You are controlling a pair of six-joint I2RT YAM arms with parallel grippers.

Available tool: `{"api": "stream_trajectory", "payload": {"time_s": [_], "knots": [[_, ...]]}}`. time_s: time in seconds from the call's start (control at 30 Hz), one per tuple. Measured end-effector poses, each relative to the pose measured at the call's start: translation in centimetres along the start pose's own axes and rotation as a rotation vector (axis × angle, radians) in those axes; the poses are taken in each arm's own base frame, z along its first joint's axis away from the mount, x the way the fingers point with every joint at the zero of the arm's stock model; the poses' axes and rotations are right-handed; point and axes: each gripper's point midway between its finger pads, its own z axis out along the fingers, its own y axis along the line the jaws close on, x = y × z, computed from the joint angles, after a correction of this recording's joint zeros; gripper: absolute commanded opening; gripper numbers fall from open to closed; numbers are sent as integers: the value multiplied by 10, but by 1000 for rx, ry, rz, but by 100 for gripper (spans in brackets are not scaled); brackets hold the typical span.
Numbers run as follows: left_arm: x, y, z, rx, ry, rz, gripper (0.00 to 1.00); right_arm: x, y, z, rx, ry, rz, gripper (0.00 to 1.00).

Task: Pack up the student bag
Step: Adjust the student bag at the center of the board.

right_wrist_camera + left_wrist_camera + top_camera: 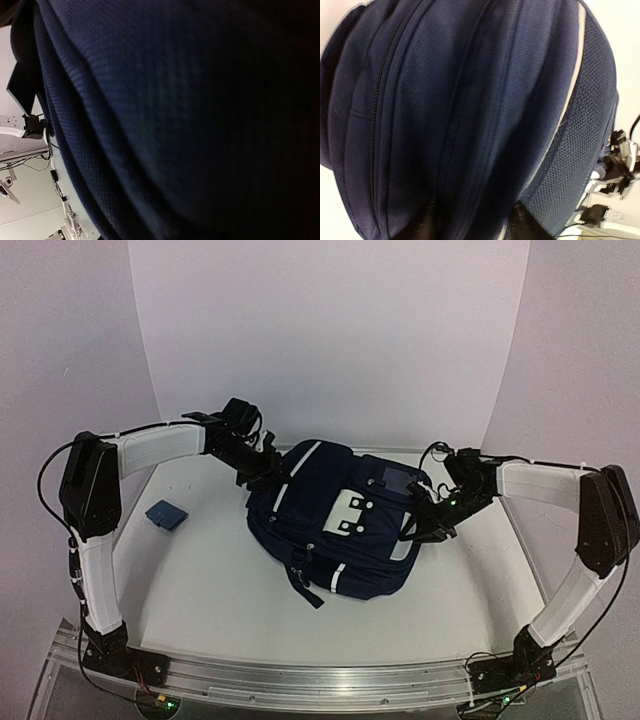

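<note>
The student bag [340, 525], dark navy with pale zip lines and a white patch, lies flat in the middle of the table. My left gripper [268, 472] is at its far left edge. In the left wrist view the bag's fabric [470, 100] fills the frame, and a fold of it is bunched between the two dark fingers [427, 224] of my left gripper [476, 220]. My right gripper [428, 518] presses against the bag's right side. In the right wrist view navy cloth [165, 120] hides its fingers, so I cannot see how its jaws stand.
A small blue flat object [167, 514] lies on the white table [200, 580] to the left of the bag, apart from it. A black strap [303, 585] trails from the bag's near side. White walls close in the table at the back and both sides.
</note>
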Motion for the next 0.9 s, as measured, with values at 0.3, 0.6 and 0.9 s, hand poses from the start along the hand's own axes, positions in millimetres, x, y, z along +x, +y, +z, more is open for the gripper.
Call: {"api": "stream_trajectory", "payload": {"time_s": [0.3,0.6,0.9], "knots": [[19,-61,-43,-147,-135,273,85,5,5,1,-11,-4,24,0],[116,-162,-31,-84,-53,550,81,3,13,0,-29,-21,32,0],[129,-159,35,-232,13,595,72,2,14,-1,-29,-27,41,0]]}}
